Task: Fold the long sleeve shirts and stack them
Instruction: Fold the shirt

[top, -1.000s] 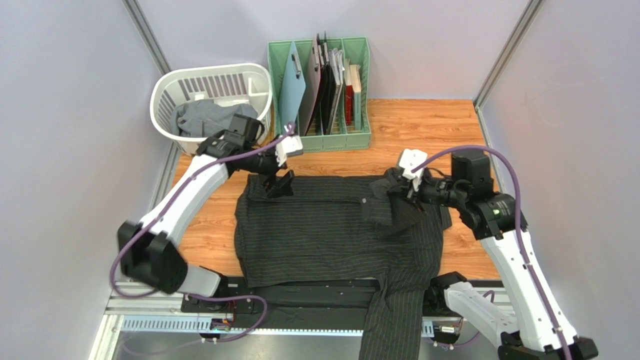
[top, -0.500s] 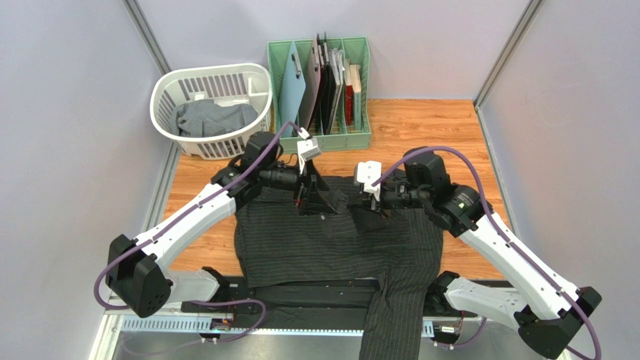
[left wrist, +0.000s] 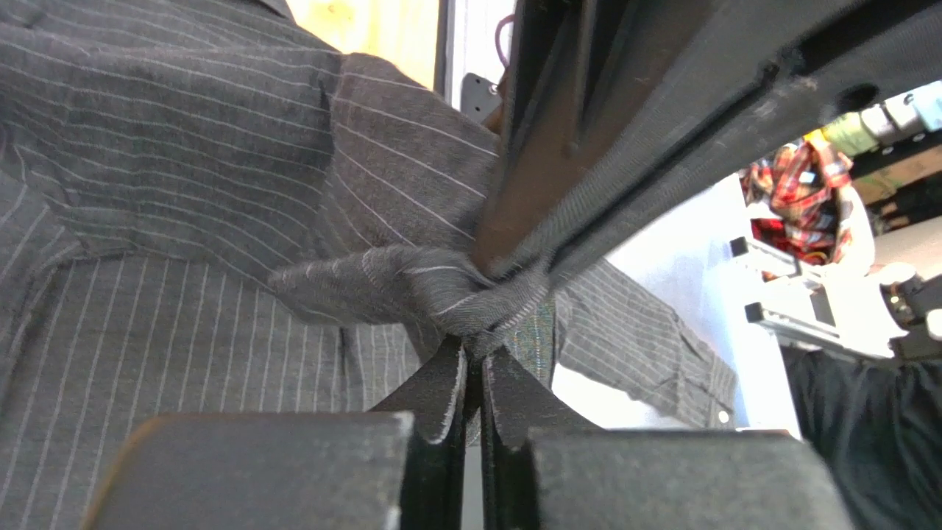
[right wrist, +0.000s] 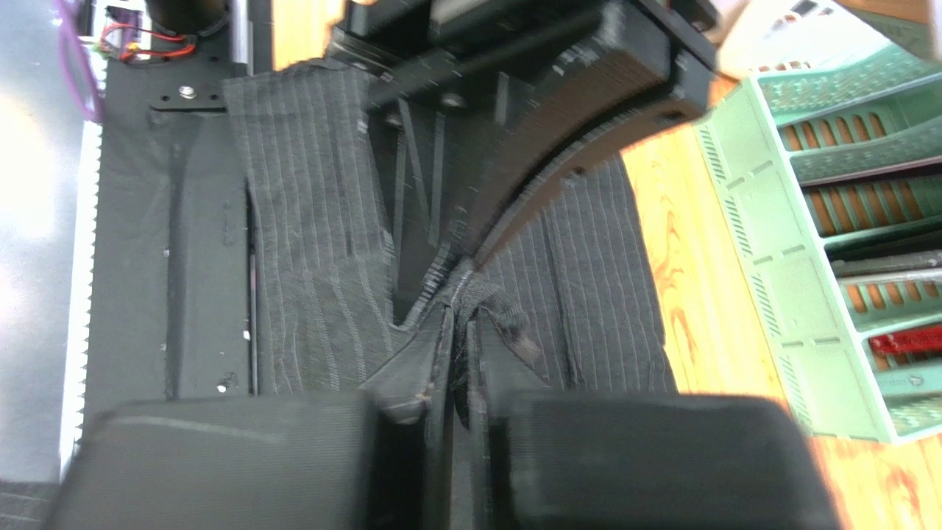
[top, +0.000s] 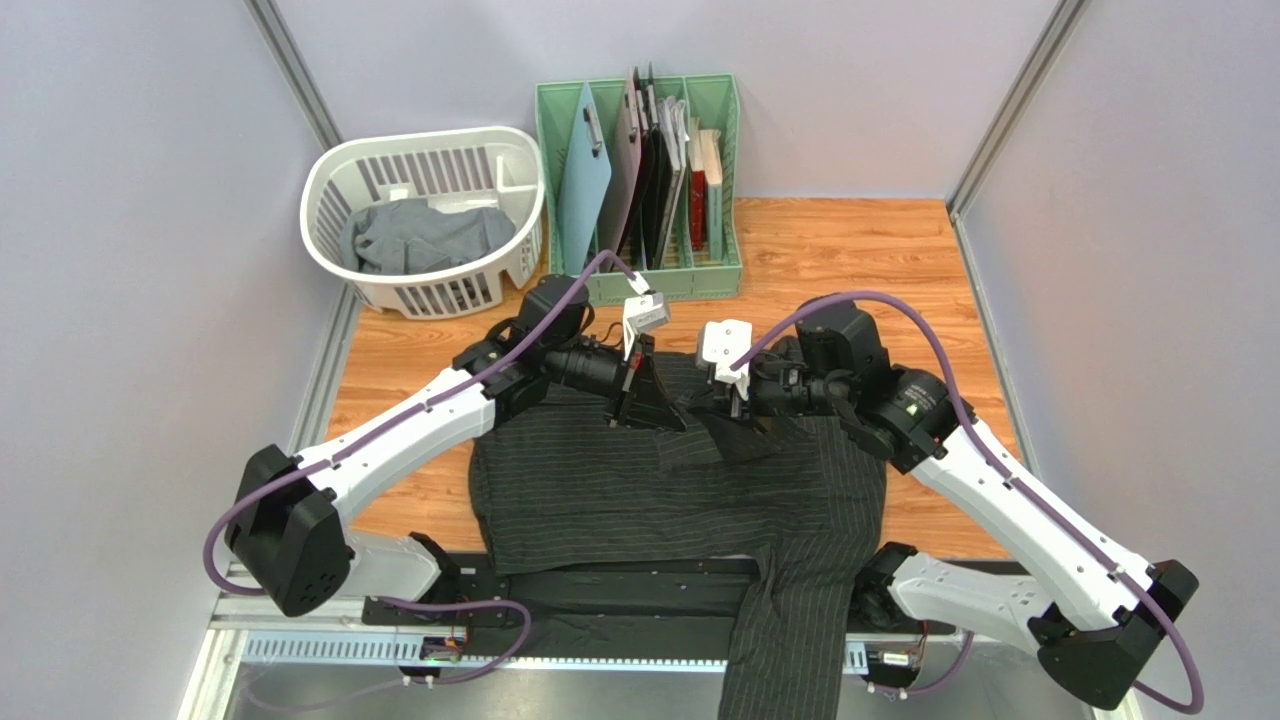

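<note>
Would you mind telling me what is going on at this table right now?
A black pinstriped shirt lies spread on the wooden table. The robot's left gripper and right gripper are each shut on a pinch of its cloth near the far edge. A grey shirt lies in the white basket.

Shirt [top: 631, 488] on table [top: 842, 255], basket [top: 323, 173] far left, rack [top: 559, 165] beside it

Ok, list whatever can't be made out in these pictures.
- Black pinstriped cloth shirt: its far edge, top view, covered by the left gripper and right gripper.
- Its hanging sleeve end: top view, cut off by the bottom edge.
- Plain grey cloth shirt: top view, its lower part behind the white slotted plastic basket wall.
</note>
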Robot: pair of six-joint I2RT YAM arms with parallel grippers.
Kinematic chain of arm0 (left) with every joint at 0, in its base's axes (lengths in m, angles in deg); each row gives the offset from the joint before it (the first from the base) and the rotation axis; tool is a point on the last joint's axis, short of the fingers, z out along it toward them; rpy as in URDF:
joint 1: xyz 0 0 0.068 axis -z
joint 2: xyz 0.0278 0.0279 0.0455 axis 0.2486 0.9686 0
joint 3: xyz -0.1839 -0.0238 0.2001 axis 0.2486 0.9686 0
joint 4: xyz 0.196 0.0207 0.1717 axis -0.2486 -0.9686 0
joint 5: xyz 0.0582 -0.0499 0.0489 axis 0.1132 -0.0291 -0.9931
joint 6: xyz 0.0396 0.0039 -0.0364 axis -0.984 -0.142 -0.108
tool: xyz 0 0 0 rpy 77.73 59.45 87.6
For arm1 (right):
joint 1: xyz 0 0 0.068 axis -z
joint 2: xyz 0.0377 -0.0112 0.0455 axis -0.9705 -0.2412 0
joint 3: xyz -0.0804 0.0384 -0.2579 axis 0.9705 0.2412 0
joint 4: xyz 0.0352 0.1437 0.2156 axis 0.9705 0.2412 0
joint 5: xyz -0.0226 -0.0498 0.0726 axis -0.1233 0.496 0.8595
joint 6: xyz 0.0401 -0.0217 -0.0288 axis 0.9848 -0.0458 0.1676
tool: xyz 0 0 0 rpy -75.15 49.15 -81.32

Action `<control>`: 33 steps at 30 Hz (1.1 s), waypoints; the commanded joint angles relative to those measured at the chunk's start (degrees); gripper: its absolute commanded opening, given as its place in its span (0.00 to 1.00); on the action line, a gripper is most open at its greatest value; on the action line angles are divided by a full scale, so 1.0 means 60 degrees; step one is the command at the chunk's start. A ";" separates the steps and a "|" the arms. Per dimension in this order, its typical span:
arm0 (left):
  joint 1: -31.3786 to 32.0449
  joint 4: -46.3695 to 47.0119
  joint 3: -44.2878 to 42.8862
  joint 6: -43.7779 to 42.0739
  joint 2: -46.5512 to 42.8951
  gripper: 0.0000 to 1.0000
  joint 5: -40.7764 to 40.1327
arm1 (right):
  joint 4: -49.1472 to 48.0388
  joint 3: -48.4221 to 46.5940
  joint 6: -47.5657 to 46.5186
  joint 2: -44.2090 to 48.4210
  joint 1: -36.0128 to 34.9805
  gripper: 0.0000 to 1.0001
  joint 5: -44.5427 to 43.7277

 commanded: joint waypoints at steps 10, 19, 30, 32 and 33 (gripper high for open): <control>-0.0207 -0.2583 0.0346 -0.2914 -0.0681 0.00 0.0229 | 0.0627 0.0201 -0.0448 0.1170 0.2549 0.81 -0.1238; -0.0178 -0.5368 0.0097 -0.6436 -0.0916 0.00 -0.1658 | 0.1986 -0.1026 -0.3727 -0.2604 0.5500 0.50 -0.1072; -0.1364 -0.6351 -0.1104 -0.7185 -0.0726 0.00 -0.1530 | 0.1565 -0.2465 -0.5370 -0.6636 0.6102 0.41 -0.2130; -0.1453 -0.6380 -0.1337 -0.7170 -0.0580 0.00 -0.1472 | 0.1200 -0.2232 -0.5516 -0.6754 0.6102 0.38 -0.2335; -0.1569 -0.6351 -0.1397 -0.7141 -0.0536 0.00 -0.1443 | 0.1082 -0.2143 -0.5575 -0.6784 0.6102 0.37 -0.2364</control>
